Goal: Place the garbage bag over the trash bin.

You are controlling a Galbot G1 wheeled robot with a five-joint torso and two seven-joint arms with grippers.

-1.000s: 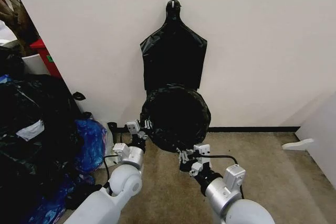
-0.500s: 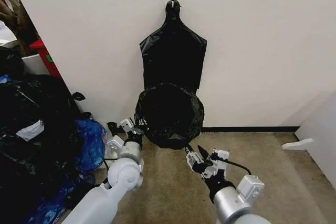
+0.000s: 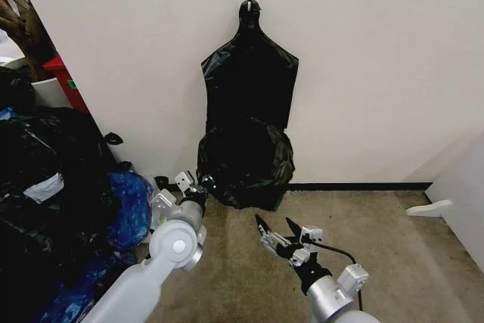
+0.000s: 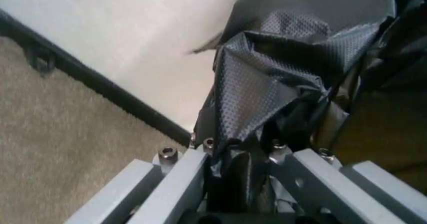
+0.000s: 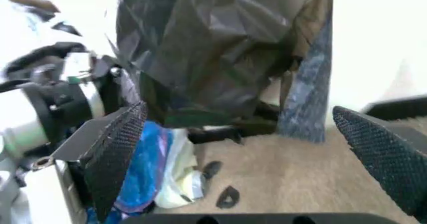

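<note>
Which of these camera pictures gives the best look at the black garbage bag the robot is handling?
The head view: it shows the whole garbage bag against the wall, with the left gripper at its lower edge. The left wrist view shows a crumpled fold pinched between the fingers; the right wrist view shows its lower part, beyond the open right gripper.

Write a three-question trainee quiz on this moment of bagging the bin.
1. True or false: the right pincer is shut on the garbage bag.
2. Which pincer grips the bag's edge? A) left B) right C) neither
3. Fill in: the spare flat bags hang from a hook on the ____.

Key: 1. False; it is open, off the bag. 2. A; the left pincer clamps bag plastic. 3. wall.
</note>
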